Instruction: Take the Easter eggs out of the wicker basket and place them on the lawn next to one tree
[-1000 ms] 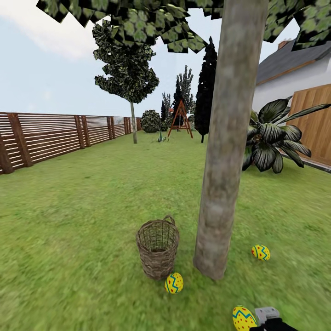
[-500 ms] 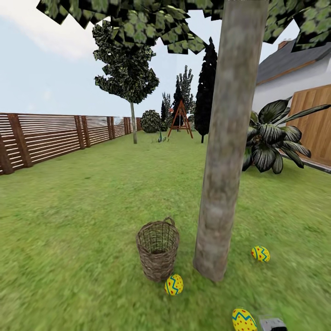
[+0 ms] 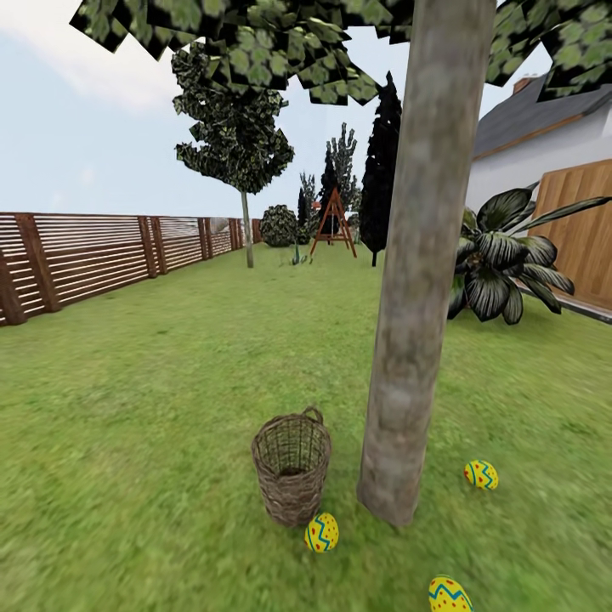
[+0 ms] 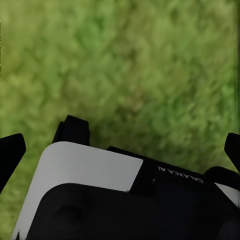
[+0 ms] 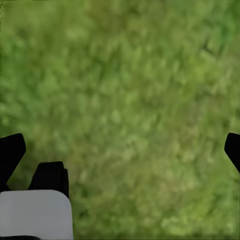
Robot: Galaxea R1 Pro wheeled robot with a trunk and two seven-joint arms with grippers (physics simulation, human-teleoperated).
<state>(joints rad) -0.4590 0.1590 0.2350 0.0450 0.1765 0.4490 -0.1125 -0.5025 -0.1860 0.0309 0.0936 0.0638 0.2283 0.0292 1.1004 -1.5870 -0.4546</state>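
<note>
Three yellow Easter eggs lie on the lawn (image 3: 153,408) around the foot of the thick-trunked tree (image 3: 416,280). One egg (image 3: 321,533) rests against the front of the wicker basket (image 3: 289,497), one egg (image 3: 481,474) lies to the right of the trunk, and one egg (image 3: 449,595) lies at the bottom edge of the head view. The basket stands upright just left of the trunk, and the part of its inside that I see holds no egg. My left gripper (image 4: 121,149) and right gripper (image 5: 120,150) are both open over bare grass, with nothing between their fingers.
A brown slatted fence (image 3: 93,255) runs along the left. A broad-leaved shrub (image 3: 501,263) and a wooden gate (image 3: 586,229) stand to the right of the tree. A thin tree (image 3: 242,144), dark cypresses (image 3: 381,161) and a swing frame (image 3: 333,223) stand far back. Open grass stretches left of the basket.
The right gripper, seen beside the nearest egg at the bottom edge of the head view, has drawn back out of that view. That egg stays on the grass. The view has tilted up slightly.
</note>
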